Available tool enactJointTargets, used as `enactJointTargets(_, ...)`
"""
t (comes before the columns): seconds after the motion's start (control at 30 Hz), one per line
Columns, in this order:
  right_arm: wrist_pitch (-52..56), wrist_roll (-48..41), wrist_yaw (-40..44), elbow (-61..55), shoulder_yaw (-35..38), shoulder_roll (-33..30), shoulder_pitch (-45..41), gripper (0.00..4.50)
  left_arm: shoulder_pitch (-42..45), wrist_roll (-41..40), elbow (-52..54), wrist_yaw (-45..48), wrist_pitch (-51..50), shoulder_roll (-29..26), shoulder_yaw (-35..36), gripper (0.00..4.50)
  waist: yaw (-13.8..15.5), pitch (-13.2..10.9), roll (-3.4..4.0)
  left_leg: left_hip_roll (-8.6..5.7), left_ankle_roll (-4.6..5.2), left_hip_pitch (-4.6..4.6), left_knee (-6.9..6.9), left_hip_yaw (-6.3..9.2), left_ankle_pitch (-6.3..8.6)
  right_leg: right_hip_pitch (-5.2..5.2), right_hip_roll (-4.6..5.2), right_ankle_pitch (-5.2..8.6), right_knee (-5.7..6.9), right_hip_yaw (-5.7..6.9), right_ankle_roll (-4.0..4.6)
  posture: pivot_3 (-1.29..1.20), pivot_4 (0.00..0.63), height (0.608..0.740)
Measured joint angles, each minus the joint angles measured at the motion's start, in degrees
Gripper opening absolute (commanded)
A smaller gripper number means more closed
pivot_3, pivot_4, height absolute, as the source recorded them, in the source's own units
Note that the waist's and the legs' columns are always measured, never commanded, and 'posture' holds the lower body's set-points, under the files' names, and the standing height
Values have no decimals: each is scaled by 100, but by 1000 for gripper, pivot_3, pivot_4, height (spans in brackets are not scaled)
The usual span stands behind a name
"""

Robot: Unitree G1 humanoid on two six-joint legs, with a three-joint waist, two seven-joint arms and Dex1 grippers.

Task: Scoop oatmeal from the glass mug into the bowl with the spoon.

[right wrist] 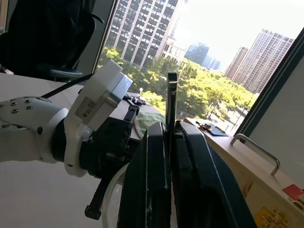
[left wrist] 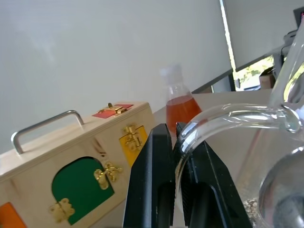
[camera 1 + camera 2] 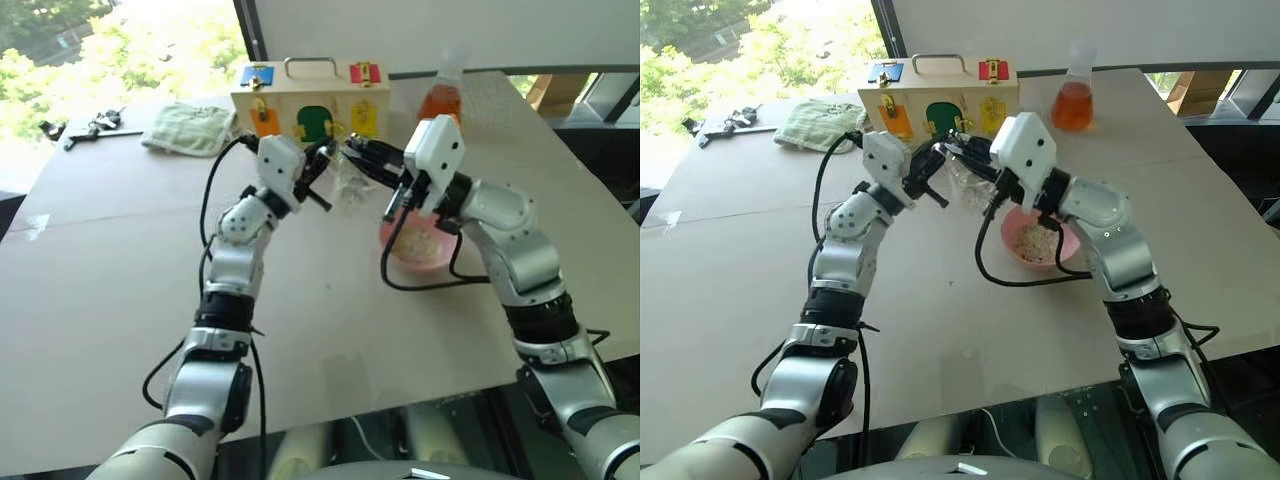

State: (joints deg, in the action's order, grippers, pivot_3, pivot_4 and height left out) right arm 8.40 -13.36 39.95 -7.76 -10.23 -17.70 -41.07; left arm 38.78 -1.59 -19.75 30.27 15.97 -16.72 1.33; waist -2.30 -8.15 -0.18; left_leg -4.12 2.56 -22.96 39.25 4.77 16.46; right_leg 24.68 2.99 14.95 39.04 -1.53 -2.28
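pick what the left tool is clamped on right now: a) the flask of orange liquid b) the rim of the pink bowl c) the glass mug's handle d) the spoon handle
c: in the left wrist view the left tool has its two black fingers closed on the curved clear handle of the glass mug, held up off the table; the spoon sits in the right tool.

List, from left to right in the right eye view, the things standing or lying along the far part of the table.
Dark tools → green cloth → wooden latch box → flask of orange liquid.
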Motion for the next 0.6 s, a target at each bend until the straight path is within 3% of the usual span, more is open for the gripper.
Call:
enactJointTargets(0.13, -103, 62, -49, 43, 6, 0, -104, 0, 0, 502, 124, -742, 487, 25, -4, 13, 9, 0, 0, -1, 0, 0, 0, 0, 0, 0, 1, 0, 0, 1, 0, 0, 150, 740)
enactJointTargets(0.3, -233, 147, -53, 140, 12, 1, -138, 0, -191, 560, 211, -1408, 503, 396, 35, 13, 9, 0, 0, -3, 0, 0, 0, 0, 0, 0, 1, -1, 1, 2, -1, 0, 150, 740)
enactJointTargets(0.6, -907, 509, 99, 195, -62, -141, -70, 0, -287, -127, 410, -1137, -458, 522, 43, 13, 1, 0, 0, -3, 0, 2, 0, -1, 0, 0, 0, 0, 3, 6, -1, 0, 150, 740)
